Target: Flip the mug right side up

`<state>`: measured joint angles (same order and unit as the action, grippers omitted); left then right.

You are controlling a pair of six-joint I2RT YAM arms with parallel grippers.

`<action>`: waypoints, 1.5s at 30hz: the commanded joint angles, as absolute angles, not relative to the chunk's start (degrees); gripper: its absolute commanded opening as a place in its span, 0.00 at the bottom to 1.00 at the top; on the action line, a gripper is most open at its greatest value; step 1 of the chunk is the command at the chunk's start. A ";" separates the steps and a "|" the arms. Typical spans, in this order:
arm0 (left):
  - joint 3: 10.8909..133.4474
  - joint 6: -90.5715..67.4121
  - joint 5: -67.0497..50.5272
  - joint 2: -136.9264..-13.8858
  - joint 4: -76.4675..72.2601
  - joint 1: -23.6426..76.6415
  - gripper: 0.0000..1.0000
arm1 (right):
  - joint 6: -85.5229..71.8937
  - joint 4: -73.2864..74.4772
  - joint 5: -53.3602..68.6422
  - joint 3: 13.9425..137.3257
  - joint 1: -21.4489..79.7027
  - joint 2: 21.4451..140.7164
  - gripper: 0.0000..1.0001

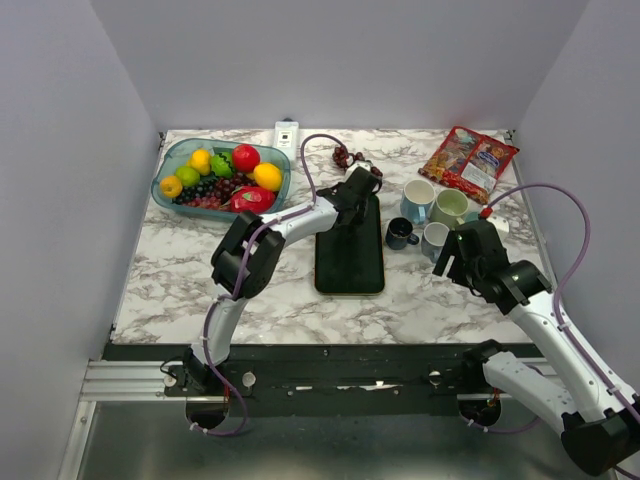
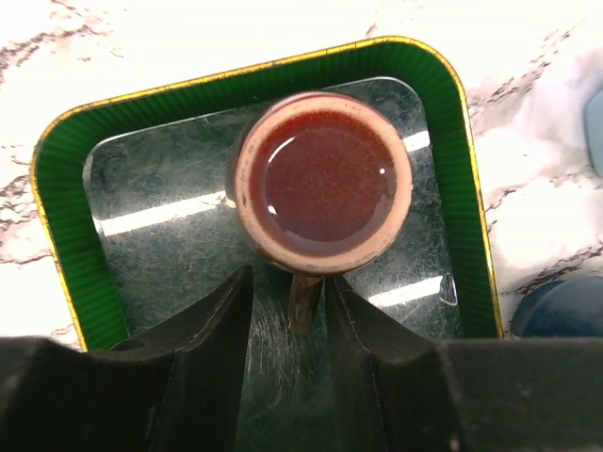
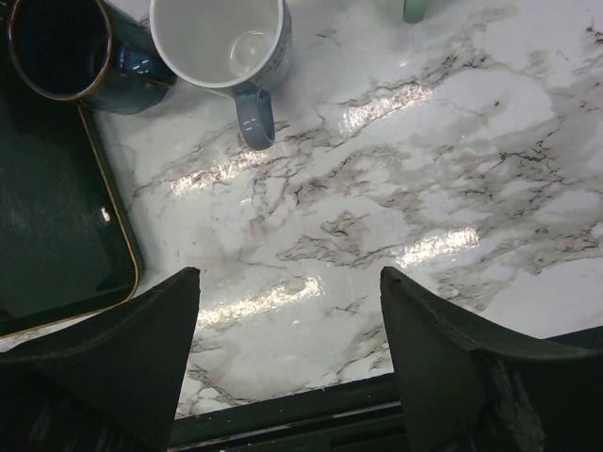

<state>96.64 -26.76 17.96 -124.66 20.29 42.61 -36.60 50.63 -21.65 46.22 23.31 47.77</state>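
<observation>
Here the inverted mug has its handle between the left jaws.

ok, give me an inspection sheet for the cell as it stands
Surface: marble table, green tray in the middle.
Job's things: red-brown mug base-up at the tray's far end.
Clutter: fruit bowl far left; four upright mugs right of the tray; snack packets far right; power strip at the far edge.
Grippers: left gripper straddles the mug's handle, pinch not confirmable; right gripper open over bare marble.
Cables: purple cables loop off both arms.
Surroundings: plain grey walls on three sides.
</observation>
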 commanded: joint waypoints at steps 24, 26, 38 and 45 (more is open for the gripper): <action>98.62 -26.37 18.28 -124.90 18.99 42.45 0.00 | -36.74 50.01 -21.80 47.90 23.64 48.52 0.83; 97.91 -26.54 18.28 -124.28 18.46 42.54 0.00 | -36.74 49.92 -21.80 48.07 23.64 48.52 0.83; 90.98 -33.13 0.56 -102.77 16.80 40.87 0.00 | -32.09 42.90 -7.49 50.97 23.64 45.53 0.83; 90.17 -39.72 -15.52 -90.81 8.19 39.46 0.00 | -30.06 31.65 12.46 54.92 23.64 43.86 0.83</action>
